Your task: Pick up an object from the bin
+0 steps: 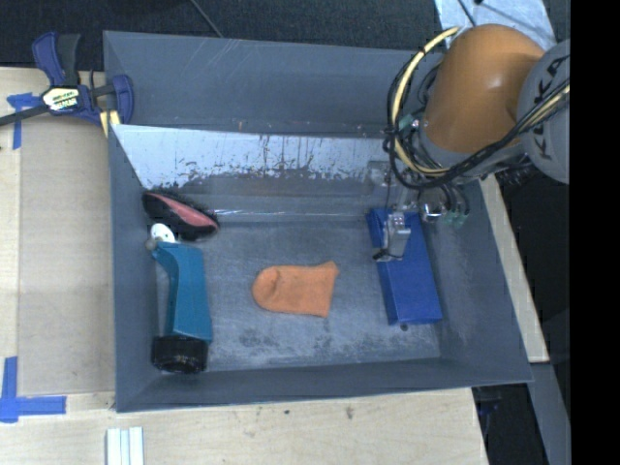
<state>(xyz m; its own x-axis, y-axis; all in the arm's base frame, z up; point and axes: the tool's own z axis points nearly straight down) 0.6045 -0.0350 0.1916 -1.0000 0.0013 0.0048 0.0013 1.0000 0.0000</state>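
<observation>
Nearest the front wall of the grey bin (291,85), at left, a blue bottle-like thing (189,298) with a black cap lies lengthwise, an orange soft lump (295,289) sits mid-floor, and a flat blue rectangular block (412,284) lies at right. Over that block's far end the pincer (390,240) hangs low, seemingly touching it, but whether it is apart or together I cannot tell from this angle. Farther back at left, just beyond the bottle's far end, a black and pink item (181,215) lies near the foot of the rear wall.
</observation>
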